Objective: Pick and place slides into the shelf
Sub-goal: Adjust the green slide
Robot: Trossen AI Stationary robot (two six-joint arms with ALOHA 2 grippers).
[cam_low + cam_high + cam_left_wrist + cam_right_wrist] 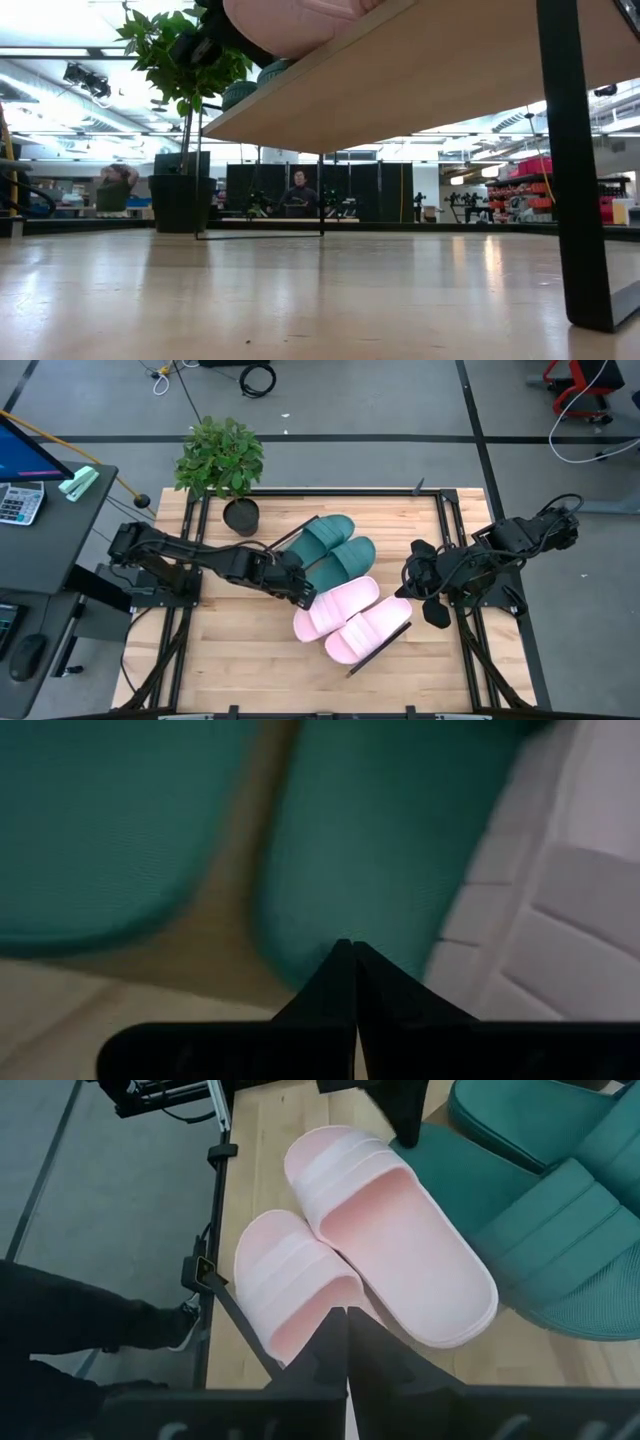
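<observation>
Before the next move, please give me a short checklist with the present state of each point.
1. All four slides on the shelf: teal pair and pink pair lie on it, ok.
2. Left gripper empty: shut, at the teal slide's heel, ok.
3. Right gripper empty: shut, beside the pink pair, ok.
4. Pairs aligned: pink pair overlaps a teal slide, not ok.
5. Shelf level: cannot tell.

Pink slides (400, 1250): soft matt foam, smooth. Green slides (335, 550): matt foam, fine-grained texture. Shelf (420, 80): pale smooth wood, black metal bars. Table (240, 650): light wood planks, slight sheen.
</observation>
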